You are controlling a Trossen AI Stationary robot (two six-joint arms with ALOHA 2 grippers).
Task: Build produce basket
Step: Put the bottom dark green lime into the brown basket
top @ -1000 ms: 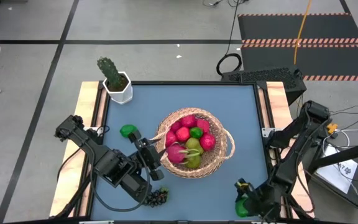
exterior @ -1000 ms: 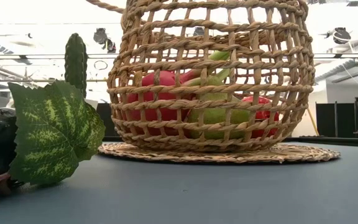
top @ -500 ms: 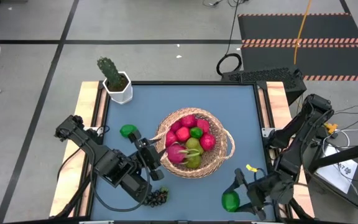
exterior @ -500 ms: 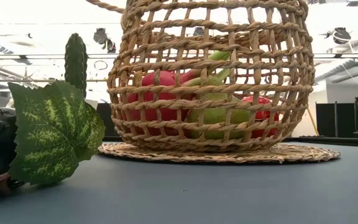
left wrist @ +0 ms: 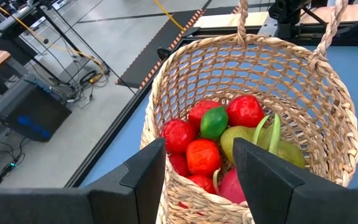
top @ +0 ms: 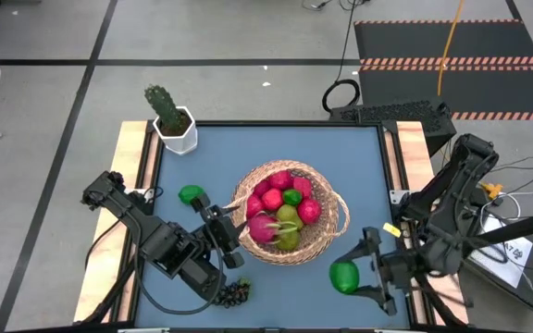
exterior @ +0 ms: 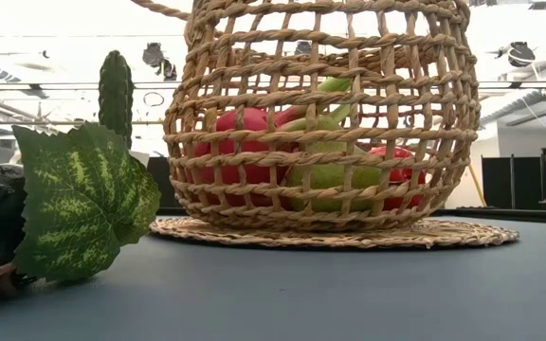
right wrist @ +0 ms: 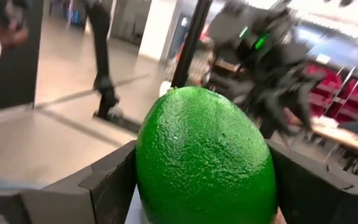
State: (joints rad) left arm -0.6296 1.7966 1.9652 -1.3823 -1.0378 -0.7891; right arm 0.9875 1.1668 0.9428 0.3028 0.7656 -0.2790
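Note:
The woven basket (top: pixel 291 214) stands on the blue table and holds red apples, a lime, pears and a pink dragon fruit (left wrist: pixel 225 134). My left gripper (top: pixel 227 233) is at the basket's left rim, shut on it; in the left wrist view its fingers flank the near rim (left wrist: pixel 194 190). My right gripper (top: pixel 352 276) is near the table's front right, shut on a green lime (top: pixel 343 276) that fills the right wrist view (right wrist: pixel 205 155). Another green fruit (top: pixel 191 194) lies left of the basket. A dark grape bunch (top: pixel 234 293) with a leaf (exterior: pixel 83 199) lies at the front. My left gripper has the basket's left rim (left wrist: pixel 191 194) between its two fingers, coming slanting down from the table's left front. The place of contact is cut off by the picture's lower edge. The basket stands upright on its base. My right gripper pinches the lime by two opposite sides (right wrist: pixel 146 171) between its fingers (right wrist: pixel 110 183), at their free ends. The fingers lie level and point toward the table's left. The lime is lifted clear of the table.
A white pot with a cactus (top: pixel 169 118) stands at the table's far left corner. Bare blue table (top: pixel 276 148) lies behind the basket and between it and the lime. Wooden rails edge the table on both sides.
My right gripper has risen from the table's front right with the lime, tipped from pointing down to level, and carried the lime toward the basket. The lime is now clear of the table.

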